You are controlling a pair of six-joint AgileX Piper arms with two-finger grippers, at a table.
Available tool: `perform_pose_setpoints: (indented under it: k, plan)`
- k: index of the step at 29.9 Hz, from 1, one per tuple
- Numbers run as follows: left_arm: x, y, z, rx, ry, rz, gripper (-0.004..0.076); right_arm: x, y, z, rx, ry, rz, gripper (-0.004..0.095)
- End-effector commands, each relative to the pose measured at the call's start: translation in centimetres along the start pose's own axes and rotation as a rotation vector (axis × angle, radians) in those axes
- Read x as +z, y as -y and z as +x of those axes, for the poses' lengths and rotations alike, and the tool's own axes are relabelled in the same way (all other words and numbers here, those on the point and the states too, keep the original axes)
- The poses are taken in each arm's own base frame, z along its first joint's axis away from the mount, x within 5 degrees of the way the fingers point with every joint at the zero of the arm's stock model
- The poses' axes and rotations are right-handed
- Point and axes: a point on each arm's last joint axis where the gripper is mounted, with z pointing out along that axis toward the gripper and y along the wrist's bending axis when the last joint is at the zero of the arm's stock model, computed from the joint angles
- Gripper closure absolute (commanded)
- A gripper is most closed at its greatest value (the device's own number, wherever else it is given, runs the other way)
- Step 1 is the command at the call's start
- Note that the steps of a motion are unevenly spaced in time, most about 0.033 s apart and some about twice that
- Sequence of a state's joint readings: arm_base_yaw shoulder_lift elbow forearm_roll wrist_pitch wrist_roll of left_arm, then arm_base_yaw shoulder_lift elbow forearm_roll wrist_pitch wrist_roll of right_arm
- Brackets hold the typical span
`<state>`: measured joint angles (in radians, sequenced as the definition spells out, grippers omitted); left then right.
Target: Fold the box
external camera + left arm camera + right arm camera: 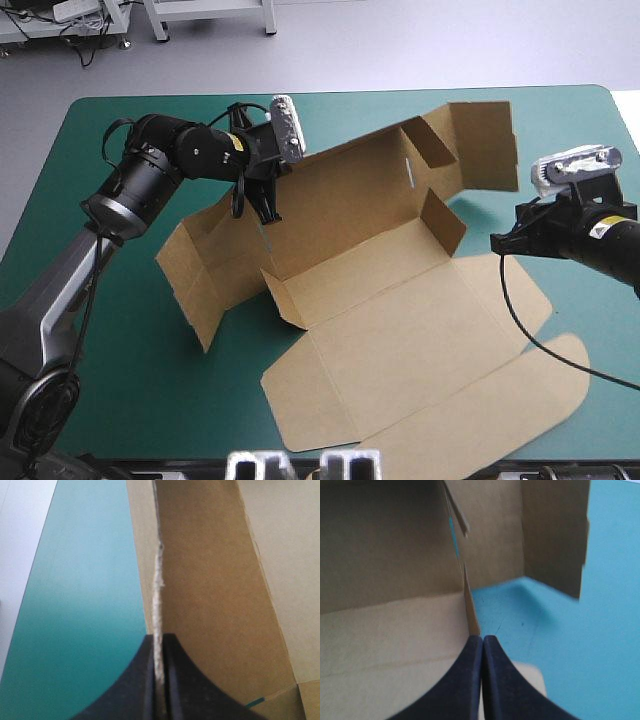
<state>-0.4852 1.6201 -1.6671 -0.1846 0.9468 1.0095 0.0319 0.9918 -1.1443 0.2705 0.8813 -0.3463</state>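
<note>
No writing can be read anywhere. A small yellow sticker (236,143) sits on the left arm (150,180) near its wrist, and a second yellow sticker (608,228) on the right arm (590,248). Both carry dark marks too small to make out.

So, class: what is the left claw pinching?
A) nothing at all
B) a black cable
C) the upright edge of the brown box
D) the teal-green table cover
C: the left wrist view shows the left claw shut on the box, whose frayed edge runs straight out from its tip.
</note>
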Motion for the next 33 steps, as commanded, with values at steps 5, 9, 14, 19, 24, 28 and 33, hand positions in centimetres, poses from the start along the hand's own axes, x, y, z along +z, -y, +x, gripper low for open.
perform_pose_setpoints:
  k: [5,9,14,19,24,28,33]
  plan:
    - [-3.2,-0.1,-2.0,0.136,0.098,-0.094,0.0734,-1.2,0.4,-4.4,0.005,0.136,0.010,0.0928]
    - [-3.7,-0.3,-2.3,0.188,0.126,-0.128,0.0734,0.0,0.9,-6.2,0.012,0.119,0.002,0.0928]
    - [-4.8,0.4,-3.3,0.272,0.157,-0.159,0.0734,2.0,1.6,-8.8,0.026,0.088,-0.017,0.0928]
    - [-5.2,2.0,-3.7,0.378,0.175,-0.233,0.0734,3.6,2.1,-11.6,0.024,0.046,-0.067,0.0928]
    - [-4.0,3.7,-2.8,0.421,0.169,-0.270,0.0734,4.7,2.6,-13.7,0.024,0.029,-0.082,0.0928]
    - [-2.8,4.4,-1.8,0.429,0.171,-0.303,0.0734,6.3,3.0,-14.5,0.032,0.003,-0.094,0.0928]
    - [-2.1,4.9,-1.1,0.442,0.205,-0.386,0.0734,10.7,3.9,-14.2,0.096,-0.087,-0.108,0.0928]
